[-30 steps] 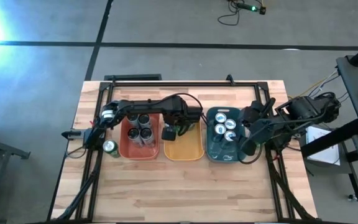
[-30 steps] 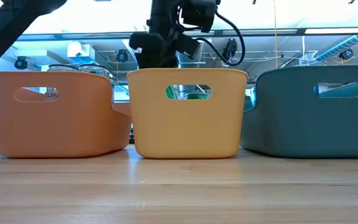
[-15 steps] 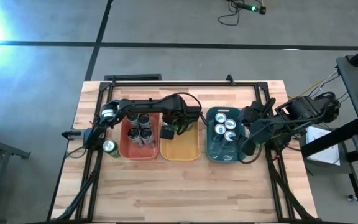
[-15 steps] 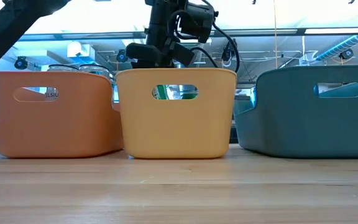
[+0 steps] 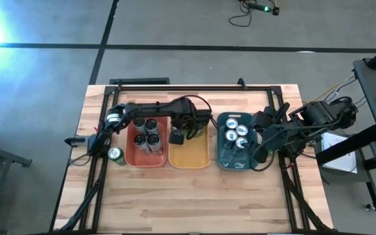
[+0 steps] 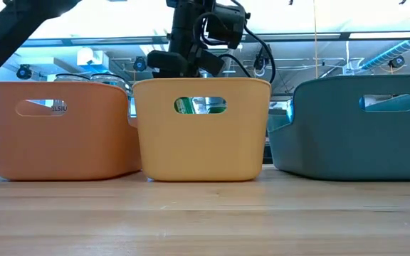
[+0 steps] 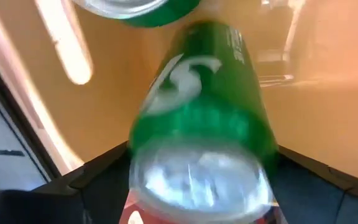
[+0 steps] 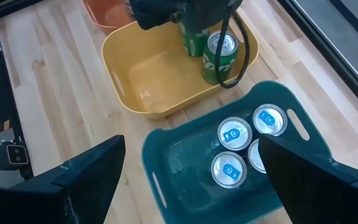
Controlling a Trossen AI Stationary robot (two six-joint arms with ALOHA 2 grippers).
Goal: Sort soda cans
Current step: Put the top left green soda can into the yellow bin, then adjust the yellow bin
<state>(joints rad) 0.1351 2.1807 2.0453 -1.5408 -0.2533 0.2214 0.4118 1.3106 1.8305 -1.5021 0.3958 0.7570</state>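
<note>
Since a second ago, the yellow bin [image 5: 189,155] has slid toward the orange bin [image 5: 147,156] and now sits right beside it, with a gap to the teal bin [image 5: 235,162]. I think the left gripper [image 5: 187,134] pushed it while reaching in. That gripper is down inside the yellow bin with a green can [image 7: 201,106] between its fingers [image 7: 319,183]; the jaws are closed on the can, which fills the gap. A second green can [image 8: 220,57] stands in the same bin, so this looks like the bin for green ones. Dark cans [image 5: 150,134] stand in the orange bin and silver-blue cans [image 5: 237,132] in the teal one. One more green can [image 5: 115,155] waits on the table [image 5: 194,202] just beside the orange bin. The right gripper [image 5: 260,153] waits by the teal bin, jaws wide open and holding nothing.
</note>
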